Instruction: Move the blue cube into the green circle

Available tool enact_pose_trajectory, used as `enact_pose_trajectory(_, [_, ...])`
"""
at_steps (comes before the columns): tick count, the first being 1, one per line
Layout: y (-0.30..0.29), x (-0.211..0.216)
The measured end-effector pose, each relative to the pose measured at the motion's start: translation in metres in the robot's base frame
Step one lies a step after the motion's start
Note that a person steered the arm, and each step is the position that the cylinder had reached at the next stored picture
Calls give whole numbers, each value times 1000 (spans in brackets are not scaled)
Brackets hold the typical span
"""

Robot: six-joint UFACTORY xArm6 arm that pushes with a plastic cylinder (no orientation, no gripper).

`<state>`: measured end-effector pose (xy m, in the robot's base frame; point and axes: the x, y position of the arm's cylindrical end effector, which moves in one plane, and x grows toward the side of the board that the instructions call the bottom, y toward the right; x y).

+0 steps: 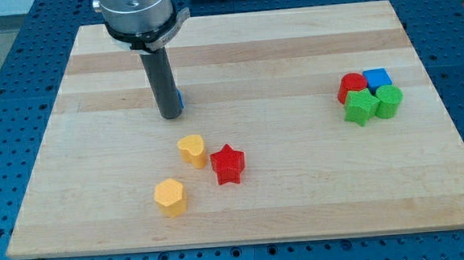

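The blue cube (377, 77) sits at the view's right, in a tight cluster. It touches the green circle block (390, 101) just below it. A red block (351, 85) is on its left and a green star (360, 107) is below that. My tip (170, 116) rests on the board at the view's upper left, far from this cluster. A sliver of another blue block (181, 99) shows at the rod's right edge, mostly hidden behind it.
A yellow heart-like block (191, 149), a red star (228, 164) and a yellow hexagon (171, 197) lie below my tip, toward the view's bottom. The wooden board (285, 207) sits on a blue perforated table.
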<state>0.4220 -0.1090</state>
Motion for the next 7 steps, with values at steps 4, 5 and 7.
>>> enact_pose_trajectory(4, [75, -20])
enact_pose_trajectory(5, [118, -45])
enact_pose_trajectory(7, [272, -52])
